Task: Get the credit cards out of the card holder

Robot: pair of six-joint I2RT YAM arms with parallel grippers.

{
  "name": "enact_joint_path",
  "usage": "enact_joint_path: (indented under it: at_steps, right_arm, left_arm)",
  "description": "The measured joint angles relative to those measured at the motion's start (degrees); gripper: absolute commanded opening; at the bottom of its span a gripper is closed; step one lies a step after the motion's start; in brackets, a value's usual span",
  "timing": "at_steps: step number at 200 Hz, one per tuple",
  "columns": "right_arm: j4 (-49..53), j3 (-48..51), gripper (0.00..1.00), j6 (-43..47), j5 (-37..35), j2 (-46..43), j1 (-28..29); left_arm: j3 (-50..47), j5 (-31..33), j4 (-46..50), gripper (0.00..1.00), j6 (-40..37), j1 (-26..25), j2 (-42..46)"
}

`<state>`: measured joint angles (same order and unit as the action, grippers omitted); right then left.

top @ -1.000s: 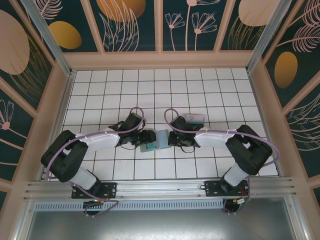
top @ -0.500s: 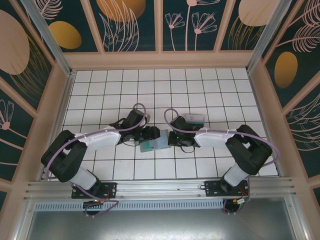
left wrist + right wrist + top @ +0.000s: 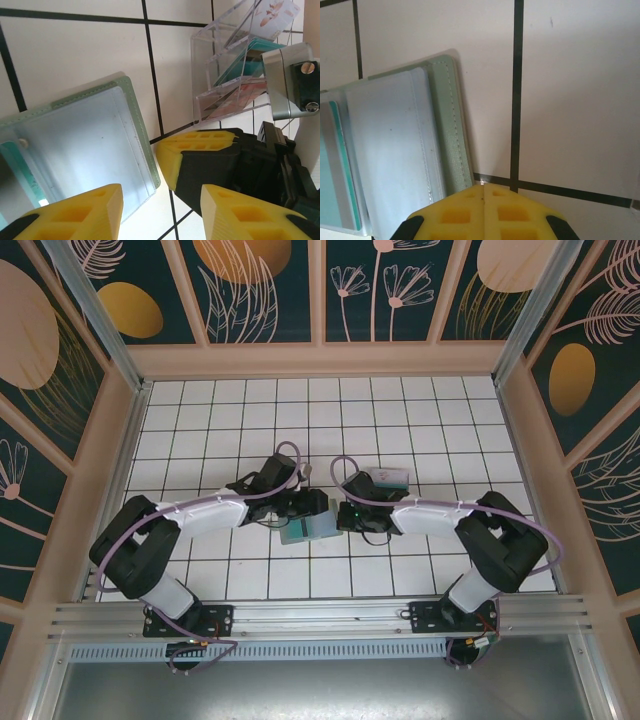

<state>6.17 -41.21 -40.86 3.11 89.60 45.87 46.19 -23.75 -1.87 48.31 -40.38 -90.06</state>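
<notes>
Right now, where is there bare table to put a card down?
Bare: the far rows of the table along the back wall, and the near tiles between the card holder and the front rail. Crowded: the middle, where the left gripper, right gripper and clear card stand hem the holder.

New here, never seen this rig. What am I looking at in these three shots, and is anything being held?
A left arm and a right arm, both small robots, are bolted at the near edge of a tiled table. Each ends in a two-finger gripper with yellow pads. The wide picture comes from a fixed camera above and behind them. The close-ups come from cameras on the wrists, looking past each arm's own fingers. On the table lies an open grey-green card holder with a teal card in a pocket. Nearby stands a clear rack with cards. The left gripper is open over the holder. The right gripper is shut, tips at the holder's edge. Neither appears to hold anything.
</notes>
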Motion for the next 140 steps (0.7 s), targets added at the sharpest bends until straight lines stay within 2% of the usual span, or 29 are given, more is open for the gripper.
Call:
enact_joint_path:
  at_steps: [38, 80, 140]
  right_arm:
    - [-0.02, -2.21, 0.02, 0.28, 1.44, -0.07, -0.07]
    - [-2.43, -4.76, 0.08, 0.48, 6.1, 0.09, -0.07]
    - [-7.89, -6.56, 0.08, 0.39, 14.73, 5.86, -0.07]
  left_arm:
    - [-2.93, 3.19, 1.31, 0.36, -0.02, 2.54, 5.11]
    - [-8.28, 7.15, 4.7, 0.22, -0.68, 4.83, 8.76]
    - [-10.97, 7.8, 5.42, 0.19, -0.68, 4.87, 8.92]
